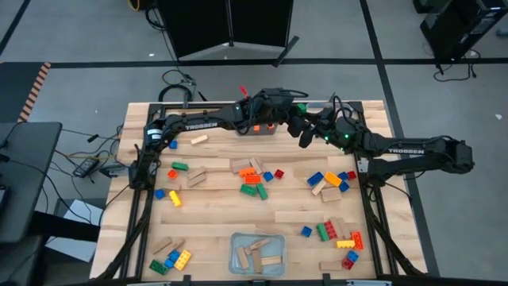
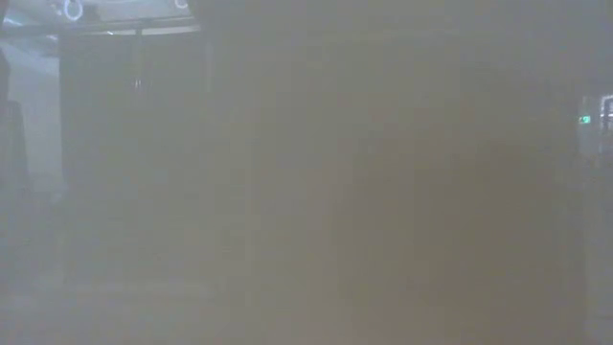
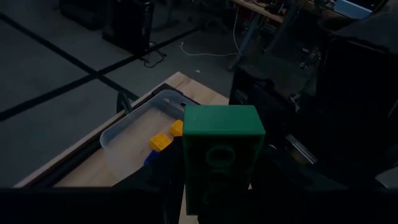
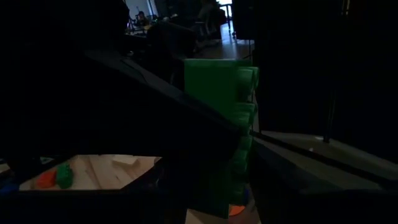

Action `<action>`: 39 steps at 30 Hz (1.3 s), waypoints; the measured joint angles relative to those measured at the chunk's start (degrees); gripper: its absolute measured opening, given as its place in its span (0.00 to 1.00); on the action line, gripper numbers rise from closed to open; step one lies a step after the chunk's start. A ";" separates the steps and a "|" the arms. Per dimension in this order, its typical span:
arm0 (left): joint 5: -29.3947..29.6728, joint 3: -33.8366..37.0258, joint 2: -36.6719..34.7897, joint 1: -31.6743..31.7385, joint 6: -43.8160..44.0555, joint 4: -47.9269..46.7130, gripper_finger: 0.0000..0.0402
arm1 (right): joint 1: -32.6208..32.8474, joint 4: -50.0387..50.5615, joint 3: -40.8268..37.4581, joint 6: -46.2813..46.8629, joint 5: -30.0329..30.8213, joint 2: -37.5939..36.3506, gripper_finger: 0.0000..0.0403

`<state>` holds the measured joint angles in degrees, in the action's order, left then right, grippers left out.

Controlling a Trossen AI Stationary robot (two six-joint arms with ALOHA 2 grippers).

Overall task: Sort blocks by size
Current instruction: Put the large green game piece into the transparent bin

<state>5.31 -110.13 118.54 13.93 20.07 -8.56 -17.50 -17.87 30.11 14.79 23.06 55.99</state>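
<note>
A green studded brick (image 3: 221,155) is held upright above the table's far middle, with my left gripper (image 1: 290,111) shut on it. Its hollow underside faces the left wrist camera. In the right wrist view the same green brick (image 4: 217,124) stands close in front, studs to one side. My right gripper (image 1: 305,135) is right beside it, coming from the table's right. Below them a clear bin (image 3: 134,127) holds yellow and blue bricks. Many more blocks (image 1: 254,179) lie scattered on the wooden table (image 1: 214,214). My left gripper pinches the green brick's lower part (image 3: 214,196) between its two fingers, which come nearly level from the table's left. The brick stands upright in the hold, lifted clear above the far bin. The gripper's dark body hides the exact contact.
A second clear bin (image 1: 258,253) with tan wooden blocks sits at the near edge. Brick clusters lie at the right (image 1: 333,181), near right (image 1: 341,234) and near left (image 1: 171,258). The low view shows only haze.
</note>
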 joint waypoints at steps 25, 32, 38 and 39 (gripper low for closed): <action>0.38 0.09 -2.41 2.62 -4.79 -0.82 0.60 | -2.38 4.51 0.00 0.46 -0.15 -3.47 0.29; 0.14 0.09 -5.41 4.31 -6.16 -9.77 0.60 | -6.25 15.72 1.08 4.49 0.30 -7.52 0.30; 0.36 0.23 -7.38 5.27 -5.09 -19.96 0.60 | -12.52 38.79 11.49 11.31 1.34 -3.70 0.29; 0.36 0.24 -7.41 5.21 -5.08 -19.65 0.60 | -13.82 42.24 13.36 12.45 1.33 -2.51 0.29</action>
<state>5.67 -109.89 111.14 19.14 14.99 -28.20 -31.31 24.38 43.47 27.24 24.39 53.48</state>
